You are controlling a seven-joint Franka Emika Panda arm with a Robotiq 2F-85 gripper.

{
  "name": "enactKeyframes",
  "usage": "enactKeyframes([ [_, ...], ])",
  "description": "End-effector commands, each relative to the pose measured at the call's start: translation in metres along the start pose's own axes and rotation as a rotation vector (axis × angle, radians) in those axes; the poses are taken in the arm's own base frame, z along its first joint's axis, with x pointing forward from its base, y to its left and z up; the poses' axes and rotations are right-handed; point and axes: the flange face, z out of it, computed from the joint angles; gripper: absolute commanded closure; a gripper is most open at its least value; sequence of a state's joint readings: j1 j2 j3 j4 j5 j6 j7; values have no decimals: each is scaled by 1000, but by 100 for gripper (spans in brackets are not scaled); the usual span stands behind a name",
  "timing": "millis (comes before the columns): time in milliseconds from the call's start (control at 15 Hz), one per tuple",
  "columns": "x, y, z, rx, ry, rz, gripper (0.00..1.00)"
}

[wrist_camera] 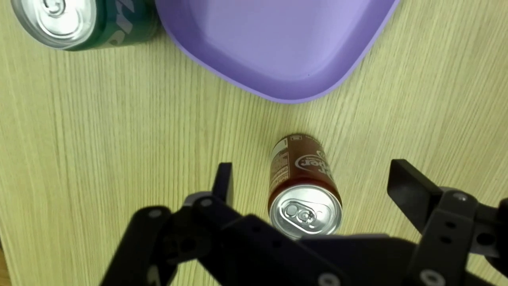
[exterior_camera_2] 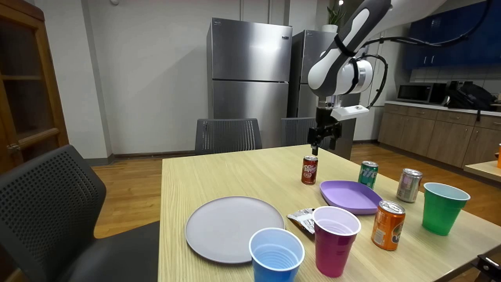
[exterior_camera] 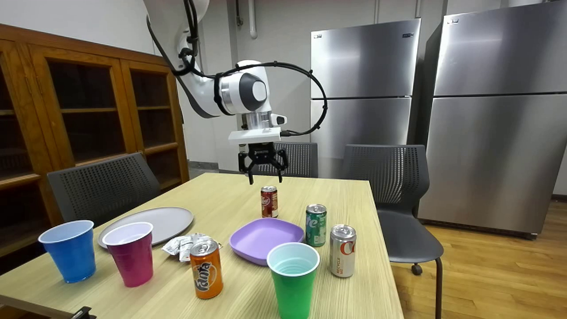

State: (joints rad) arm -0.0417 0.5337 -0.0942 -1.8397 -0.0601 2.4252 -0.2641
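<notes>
My gripper hangs over the table with its jaws wide apart and nothing between them. Just below it stands an upright dark red Dr Pepper can, nearest to the fingers and apart from them in both exterior views. In the wrist view the can appears between the two fingers, its silver lid partly covered by the gripper's body. A purple square plate lies close by on the table. Beside that plate is a green Sprite can, upright in both exterior views.
Around the plate stand a silver can, an orange Fanta can and a green cup. Farther off are a magenta cup, a blue cup, a grey plate and a foil packet. Chairs surround the table.
</notes>
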Motion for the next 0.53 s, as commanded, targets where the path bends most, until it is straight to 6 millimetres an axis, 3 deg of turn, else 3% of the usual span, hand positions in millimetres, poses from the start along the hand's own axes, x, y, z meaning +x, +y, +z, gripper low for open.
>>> enactKeyframes([
  [0,6,-8,12,-8,-14,37,0],
  [467,19,-15,44,-27,-53,104,0],
])
